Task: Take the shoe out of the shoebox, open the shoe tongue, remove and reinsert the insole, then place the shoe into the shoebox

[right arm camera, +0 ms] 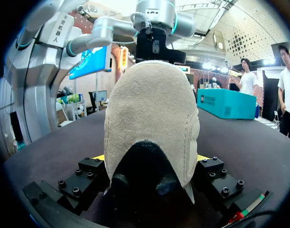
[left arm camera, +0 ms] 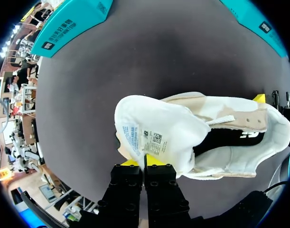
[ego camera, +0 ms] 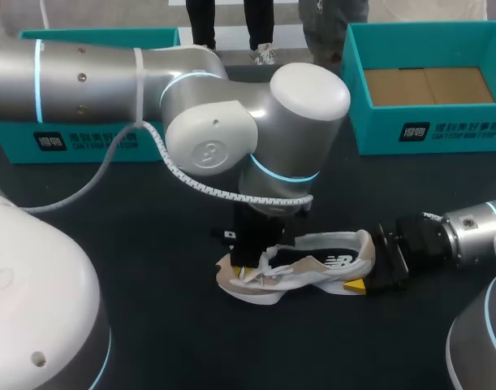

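A white and beige sneaker (ego camera: 325, 264) lies on the dark table, its toe toward my left side. My left gripper (ego camera: 244, 270) comes down over its front and is shut on the white tongue (left arm camera: 154, 133), which is pulled up and forward so that its printed labels show; the yellow tips meet on the tongue's edge at my left gripper (left arm camera: 144, 162). The shoe's dark inside (left arm camera: 220, 137) is laid open behind it. My right gripper (ego camera: 363, 265) is at the heel. In the right wrist view the beige heel (right arm camera: 149, 109) fills the space in my right gripper (right arm camera: 151, 160), with a finger pressed against each side.
An open teal shoebox (ego camera: 357, 97) with a bare cardboard floor stands at the back right. Another teal box (ego camera: 85, 134) stands at the back left, partly behind my left arm. A white coiled cable (ego camera: 191, 183) hangs from that arm above the table.
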Available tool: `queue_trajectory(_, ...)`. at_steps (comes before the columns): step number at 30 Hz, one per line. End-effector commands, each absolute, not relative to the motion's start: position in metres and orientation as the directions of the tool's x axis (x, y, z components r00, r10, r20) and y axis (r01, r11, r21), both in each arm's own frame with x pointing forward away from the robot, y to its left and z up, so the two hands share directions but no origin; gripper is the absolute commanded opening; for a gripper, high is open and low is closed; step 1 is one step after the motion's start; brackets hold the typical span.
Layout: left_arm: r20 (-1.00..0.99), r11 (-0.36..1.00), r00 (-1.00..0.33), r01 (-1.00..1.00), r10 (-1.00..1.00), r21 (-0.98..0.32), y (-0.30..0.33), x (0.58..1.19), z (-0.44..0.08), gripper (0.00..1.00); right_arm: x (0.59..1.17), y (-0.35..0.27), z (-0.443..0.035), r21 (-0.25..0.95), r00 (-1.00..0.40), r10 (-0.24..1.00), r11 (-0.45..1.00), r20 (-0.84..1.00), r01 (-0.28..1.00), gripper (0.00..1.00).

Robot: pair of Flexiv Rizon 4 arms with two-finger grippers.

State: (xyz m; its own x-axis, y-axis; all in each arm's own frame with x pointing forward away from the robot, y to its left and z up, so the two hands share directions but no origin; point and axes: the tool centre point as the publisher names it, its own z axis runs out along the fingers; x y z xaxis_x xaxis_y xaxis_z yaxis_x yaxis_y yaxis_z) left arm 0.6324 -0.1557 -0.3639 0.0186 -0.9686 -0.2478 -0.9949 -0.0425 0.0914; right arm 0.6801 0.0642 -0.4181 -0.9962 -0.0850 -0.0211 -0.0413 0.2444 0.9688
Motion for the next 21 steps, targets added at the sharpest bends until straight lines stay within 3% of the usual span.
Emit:
queue_trajectory(1,-0.225,-0.730,0.733,-0.674,-0.642,-0.111,-0.157,0.625,-0.379,0.03,0.679,0.067,-0.422,0.968,-0.996,-0.082,0.248,-0.022,-0.041,0.00)
queue_trajectory(4,-0.219,-0.734,0.737,-0.670,-0.640,-0.110,-0.157,0.624,-0.380,0.09,0.679,0.067,-0.422,0.968,-0.996,-0.082,0.248,-0.022,-0.041,0.00)
queue_trajectory(7,-0.211,-0.736,0.738,-0.669,-0.640,-0.108,-0.159,0.622,-0.378,0.39,0.679,0.067,-0.422,0.968,-0.996,-0.082,0.248,-0.022,-0.041,0.00)
queue_trajectory(9,-0.203,-0.729,0.735,-0.674,-0.647,-0.116,-0.162,0.621,-0.374,0.50,0.679,0.067,-0.422,0.968,-0.996,-0.082,0.248,-0.022,-0.041,0.00)
queue_trajectory(10,-0.196,-0.727,0.734,-0.676,-0.650,-0.121,-0.164,0.621,-0.370,0.70,0.679,0.067,-0.422,0.968,-0.996,-0.082,0.248,-0.022,-0.041,0.00)
queue_trajectory(11,-0.193,-0.722,0.731,-0.680,-0.654,-0.131,-0.166,0.620,-0.365,0.84,0.679,0.067,-0.422,0.968,-0.996,-0.082,0.248,-0.022,-0.041,0.00)
queue_trajectory(13,-0.187,-0.709,0.725,-0.688,-0.663,-0.152,-0.170,0.621,-0.356,0.95,0.679,0.067,-0.422,0.968,-0.996,-0.082,0.248,-0.022,-0.041,0.00)
queue_trajectory(21,-0.176,-0.657,0.693,-0.720,-0.699,-0.224,-0.179,0.625,-0.318,1.00,0.679,0.067,-0.422,0.968,-0.996,-0.082,0.248,-0.022,-0.041,0.00)
